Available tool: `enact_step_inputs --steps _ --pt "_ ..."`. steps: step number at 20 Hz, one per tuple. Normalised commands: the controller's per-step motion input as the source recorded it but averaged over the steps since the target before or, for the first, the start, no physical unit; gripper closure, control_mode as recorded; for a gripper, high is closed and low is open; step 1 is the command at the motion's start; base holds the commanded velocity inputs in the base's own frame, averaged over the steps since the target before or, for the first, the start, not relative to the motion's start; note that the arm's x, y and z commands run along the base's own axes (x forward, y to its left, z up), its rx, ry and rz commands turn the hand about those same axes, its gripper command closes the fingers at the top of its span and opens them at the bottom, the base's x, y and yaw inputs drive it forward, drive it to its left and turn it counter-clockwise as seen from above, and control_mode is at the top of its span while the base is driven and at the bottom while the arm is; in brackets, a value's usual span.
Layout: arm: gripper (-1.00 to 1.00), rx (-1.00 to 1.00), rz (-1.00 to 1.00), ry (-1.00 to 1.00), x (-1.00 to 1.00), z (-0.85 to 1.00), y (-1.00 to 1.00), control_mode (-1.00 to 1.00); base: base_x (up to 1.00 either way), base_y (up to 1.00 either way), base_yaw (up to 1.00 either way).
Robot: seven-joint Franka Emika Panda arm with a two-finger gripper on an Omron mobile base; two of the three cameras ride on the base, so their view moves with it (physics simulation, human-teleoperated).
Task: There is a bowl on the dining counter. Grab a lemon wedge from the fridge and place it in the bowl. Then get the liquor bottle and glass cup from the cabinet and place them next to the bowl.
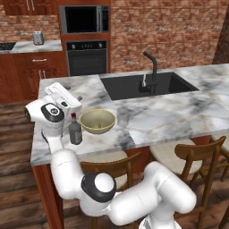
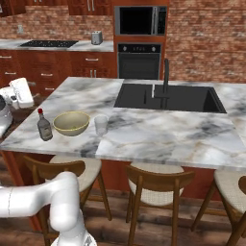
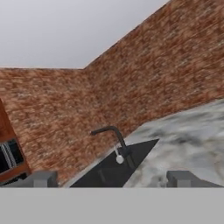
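Note:
A tan bowl [image 1: 97, 121] [image 2: 71, 123] stands on the marble dining counter [image 1: 179, 112], with a small yellow-green lemon wedge [image 1: 99, 125] lying inside. The liquor bottle [image 1: 75, 130] [image 2: 44, 126], clear with a red cap, stands upright just left of the bowl. A glass cup [image 1: 123, 117] [image 2: 101, 124] stands upright just right of it. My gripper [image 1: 71, 103] [image 3: 113, 179] hovers behind and above the bottle, at the counter's left end, apart from all three. Its fingertips [image 3: 41, 179] are spread wide with nothing between them, so it is open.
A black sink [image 1: 147, 85] [image 2: 168, 97] with a dark faucet [image 1: 152, 67] [image 3: 114, 140] is set into the counter behind the bowl. Wooden stools [image 1: 197, 161] [image 2: 153, 187] line the near side. An oven and microwave [image 1: 85, 40] sit in the brick back wall.

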Motion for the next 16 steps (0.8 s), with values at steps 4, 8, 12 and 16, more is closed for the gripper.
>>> enact_step_inputs --steps 4,8,12,16 --pt "-1.0 0.21 -0.02 0.0 -1.0 0.92 -0.07 -1.0 0.0 0.0 0.0" --pt "-1.0 0.21 -0.04 0.0 -1.0 0.55 -0.26 -1.0 0.0 0.0 0.0" --pt "-1.0 0.15 -0.04 0.0 -1.0 0.08 -0.61 -1.0 0.0 0.0 0.0" --pt "-1.0 0.09 -0.02 0.0 -1.0 0.0 -0.91 -1.0 0.0 0.0 0.0"
